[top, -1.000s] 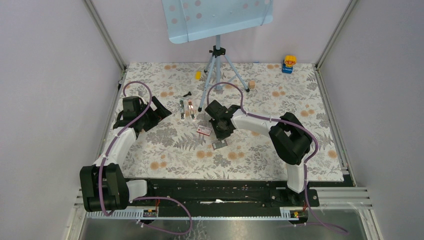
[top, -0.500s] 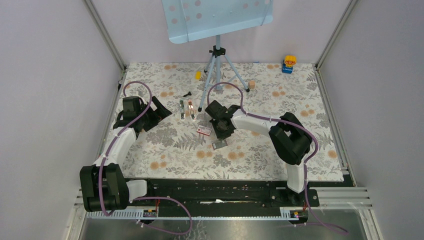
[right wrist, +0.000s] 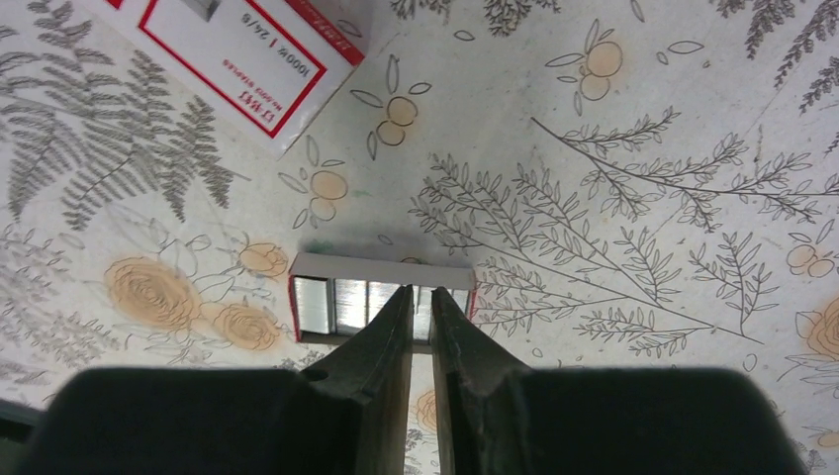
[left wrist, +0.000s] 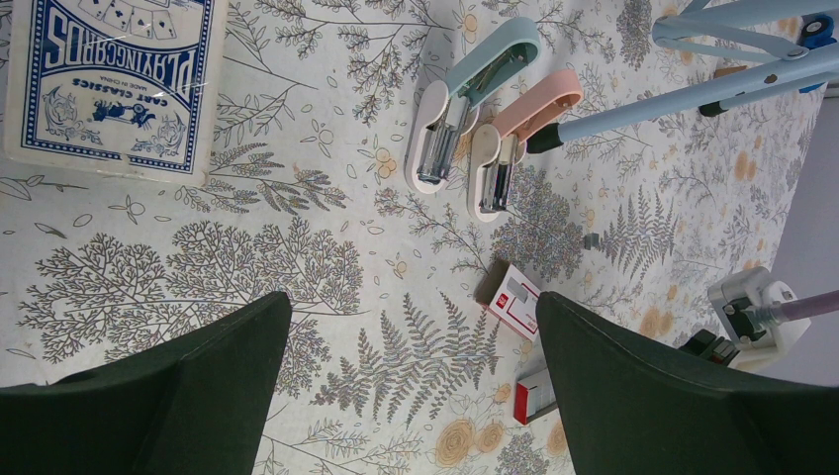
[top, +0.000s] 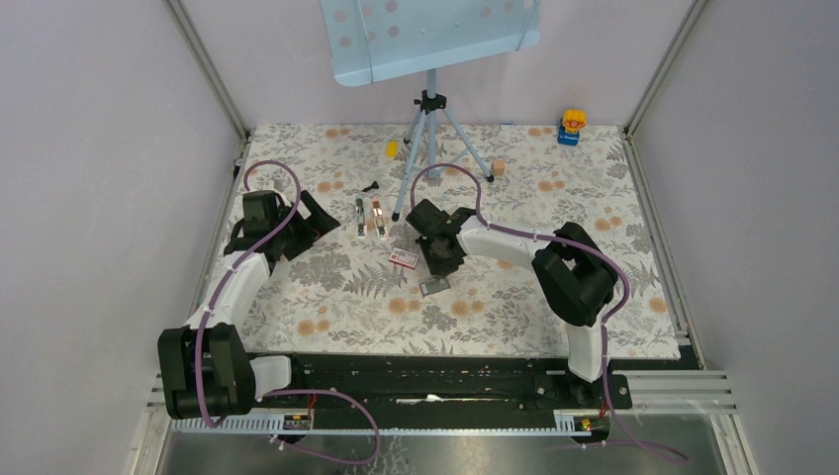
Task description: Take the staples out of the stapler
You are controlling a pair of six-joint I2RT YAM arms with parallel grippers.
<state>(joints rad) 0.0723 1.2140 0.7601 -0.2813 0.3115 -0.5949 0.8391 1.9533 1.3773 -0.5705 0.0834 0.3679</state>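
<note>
Stapler [left wrist: 522, 127], the pink one, is lying open beyond the released left hand [left wrist: 411, 302]. Right hand [right wrist: 420, 293] is hovering nearly clenched over an open staple box [right wrist: 336, 300]; I cannot tell its grasp.

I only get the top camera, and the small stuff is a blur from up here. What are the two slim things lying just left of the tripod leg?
Observer: The left wrist view shows two staplers side by side, a teal stapler and a pink stapler, each with its metal magazine showing.
Operator: What is the right gripper over?
Observer: A small open tray of staples. Its fingers are almost together, and I cannot tell whether they pinch anything.
Operator: And the left gripper?
Observer: It is wide open and empty. Its camera also shows a box of playing cards lying nearby.
</note>
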